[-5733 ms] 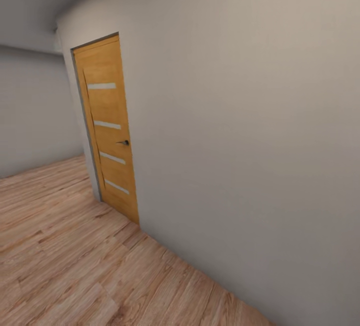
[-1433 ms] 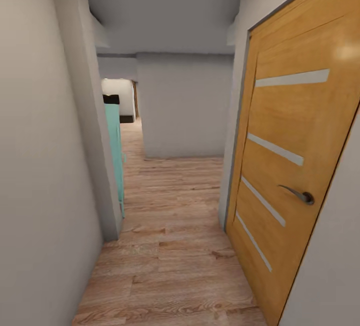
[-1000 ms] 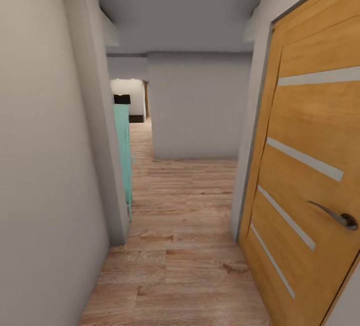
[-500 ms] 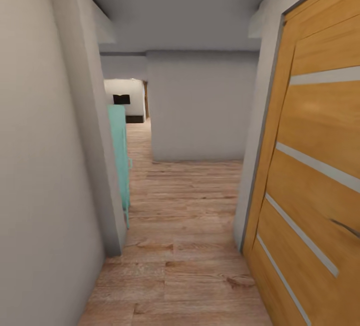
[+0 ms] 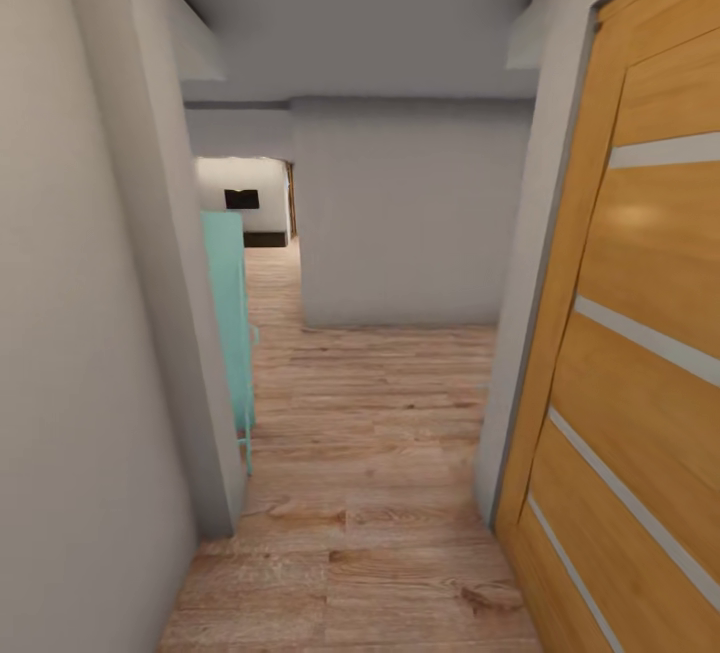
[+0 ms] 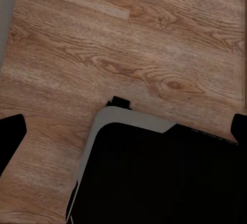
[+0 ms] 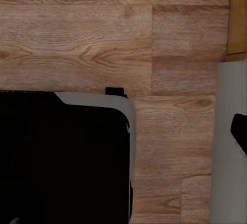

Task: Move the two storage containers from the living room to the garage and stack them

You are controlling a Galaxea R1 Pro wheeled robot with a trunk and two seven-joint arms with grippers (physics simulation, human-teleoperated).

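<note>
Transit step: robot base (image 6: 164,177) in a wood-floored corridor (image 5: 370,433), no container in view, claw state on both arms indeterminable; next, drive toward 12 o'clock past the orange door (image 5: 640,333) at 3 o'clock

A narrow corridor runs forward over the plank floor (image 5: 370,453). A door (image 5: 640,353) stands at the right, a wall (image 5: 80,333) at the left, with a cabinet (image 5: 228,323) behind its corner. A further wall (image 5: 410,213) stands ahead.
</note>
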